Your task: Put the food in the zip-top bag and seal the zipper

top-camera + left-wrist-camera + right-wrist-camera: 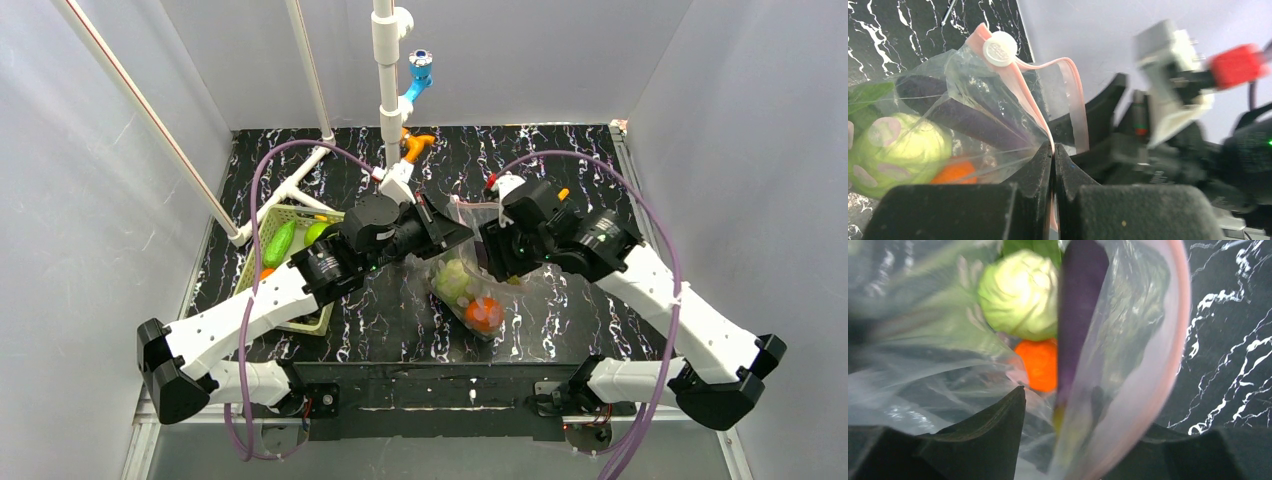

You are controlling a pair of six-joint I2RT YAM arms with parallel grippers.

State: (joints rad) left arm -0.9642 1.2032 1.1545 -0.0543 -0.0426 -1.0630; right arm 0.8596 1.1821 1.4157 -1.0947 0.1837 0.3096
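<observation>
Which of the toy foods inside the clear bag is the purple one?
The long, narrow dark purple toy piece in the clear plastic bag; the pale green round toy fruit and orange toy ball beside it are rounded.

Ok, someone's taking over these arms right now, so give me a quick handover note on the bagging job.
Left gripper: shut on the zipper at the rim of the zip-top bag.
Right gripper: open, with the bag's mouth film between its fingers.
In the bag: pale green round fruit, orange piece, purple piece.
In the basket: cucumber and a green fruit.
Done: three items bagged.
Left: bag the rest, then seal the zipper. The mouth is open.
</observation>
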